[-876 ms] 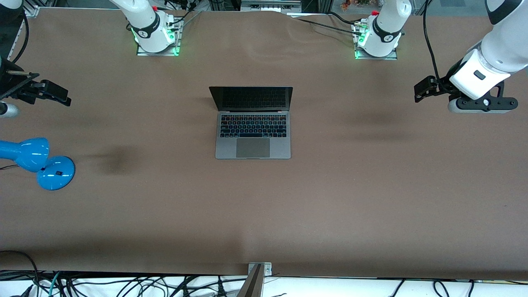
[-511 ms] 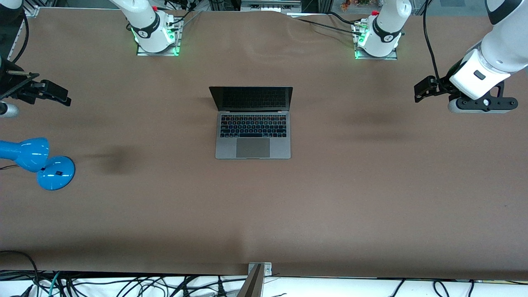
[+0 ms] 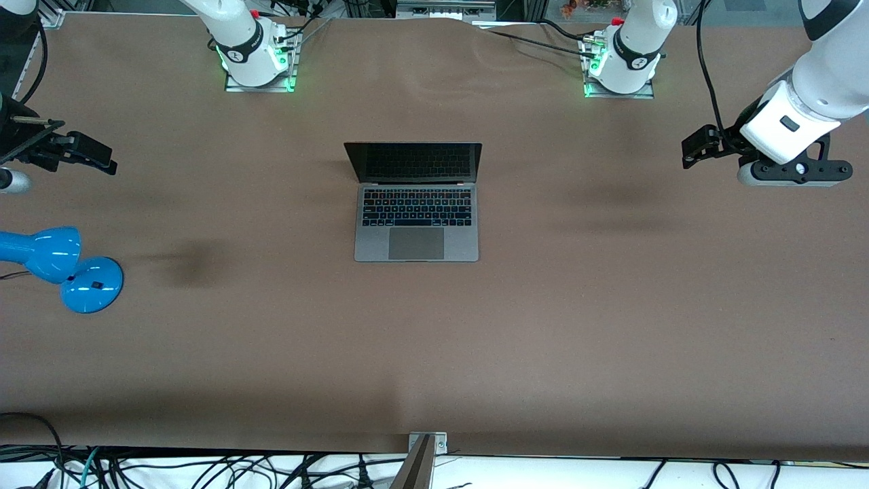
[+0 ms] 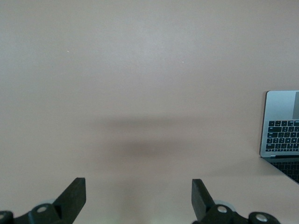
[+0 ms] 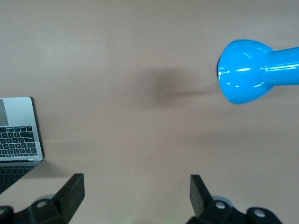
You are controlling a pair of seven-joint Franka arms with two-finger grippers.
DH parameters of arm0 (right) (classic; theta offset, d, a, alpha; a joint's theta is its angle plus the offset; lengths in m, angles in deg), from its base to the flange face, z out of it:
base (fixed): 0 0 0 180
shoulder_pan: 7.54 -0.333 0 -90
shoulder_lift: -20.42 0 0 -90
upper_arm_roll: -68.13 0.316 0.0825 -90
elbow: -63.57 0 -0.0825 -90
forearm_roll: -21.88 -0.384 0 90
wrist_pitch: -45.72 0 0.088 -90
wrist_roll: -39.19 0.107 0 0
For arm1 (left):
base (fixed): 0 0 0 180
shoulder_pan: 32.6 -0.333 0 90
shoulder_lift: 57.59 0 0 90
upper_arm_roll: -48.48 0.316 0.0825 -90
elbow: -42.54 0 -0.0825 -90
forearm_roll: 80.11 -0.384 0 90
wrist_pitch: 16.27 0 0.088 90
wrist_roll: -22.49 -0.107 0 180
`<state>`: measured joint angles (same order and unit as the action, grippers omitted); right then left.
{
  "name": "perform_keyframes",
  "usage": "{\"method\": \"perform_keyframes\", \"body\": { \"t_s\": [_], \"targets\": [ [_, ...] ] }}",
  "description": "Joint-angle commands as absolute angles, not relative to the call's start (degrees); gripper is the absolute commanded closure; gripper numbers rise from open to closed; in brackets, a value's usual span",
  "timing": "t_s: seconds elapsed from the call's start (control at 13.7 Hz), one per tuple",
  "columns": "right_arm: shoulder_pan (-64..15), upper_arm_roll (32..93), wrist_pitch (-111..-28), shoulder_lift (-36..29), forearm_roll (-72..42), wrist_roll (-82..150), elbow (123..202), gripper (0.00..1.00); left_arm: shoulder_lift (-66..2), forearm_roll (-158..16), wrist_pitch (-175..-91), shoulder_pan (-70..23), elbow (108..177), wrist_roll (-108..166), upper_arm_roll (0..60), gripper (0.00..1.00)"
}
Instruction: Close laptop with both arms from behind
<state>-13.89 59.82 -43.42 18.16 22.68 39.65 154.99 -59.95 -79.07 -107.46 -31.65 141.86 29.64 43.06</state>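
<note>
Laptop (image 3: 416,204) sitting open mid-table. Left gripper (image 3: 699,146) and right gripper (image 3: 88,155) hovering at the table's ends, jaws spread, empty. Blue lamp (image 3: 61,266) standing on the right gripper's side of the table.

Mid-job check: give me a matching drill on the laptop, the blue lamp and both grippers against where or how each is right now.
1. laptop
2. blue lamp
3. left gripper
4. right gripper

A. open, over bare table, lamp head in its wrist view
B. lid up, mid-table
C. at the right arm's end
D. open, over bare table, no lamp in its wrist view

Pairs: 1-B, 2-C, 3-D, 4-A
</note>
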Motion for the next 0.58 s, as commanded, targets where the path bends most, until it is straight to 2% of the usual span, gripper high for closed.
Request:
{"method": "perform_keyframes", "body": {
  "t_s": [0.0, 0.51],
  "targets": [
    [-13.6, 60.2, -43.1, 18.0, 22.6, 40.0, 154.4, 0.00, -60.4, -77.6, -107.5, -31.7, 142.4, 28.4, 42.9, 0.00],
    [-13.6, 60.2, -43.1, 18.0, 22.6, 40.0, 154.4, 0.00, -61.0, -76.1, -107.2, -31.3, 143.6, 28.4, 42.9, 0.00]
  ]
}}
